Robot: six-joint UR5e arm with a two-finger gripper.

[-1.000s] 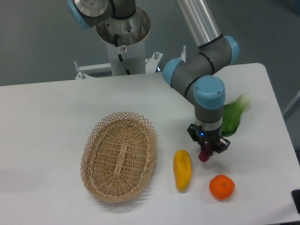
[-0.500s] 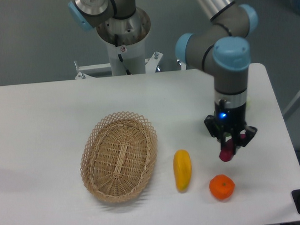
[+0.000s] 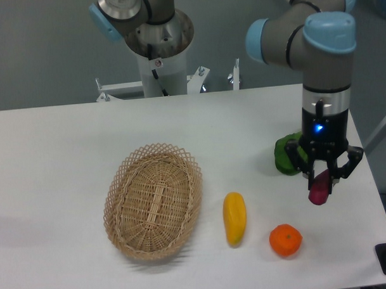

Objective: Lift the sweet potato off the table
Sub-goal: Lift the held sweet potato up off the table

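Note:
The sweet potato (image 3: 319, 189) is a small magenta tuber, held clear above the white table (image 3: 66, 155) near its right side. My gripper (image 3: 322, 178) points down at a slant and is shut on it, with the tuber's lower end sticking out below the fingers. The arm's wrist stands tilted above it, a blue light glowing on it.
A woven wicker basket (image 3: 154, 200) lies left of centre. A yellow-orange elongated vegetable (image 3: 234, 218) lies beside it, and a round orange (image 3: 285, 240) sits near the front edge. A green leafy vegetable (image 3: 285, 155) shows partly behind the gripper. The table's right edge is close.
The gripper has carried the sweet potato up and to the right, away from the yellow vegetable and orange, and it now hangs higher above the table near the green vegetable.

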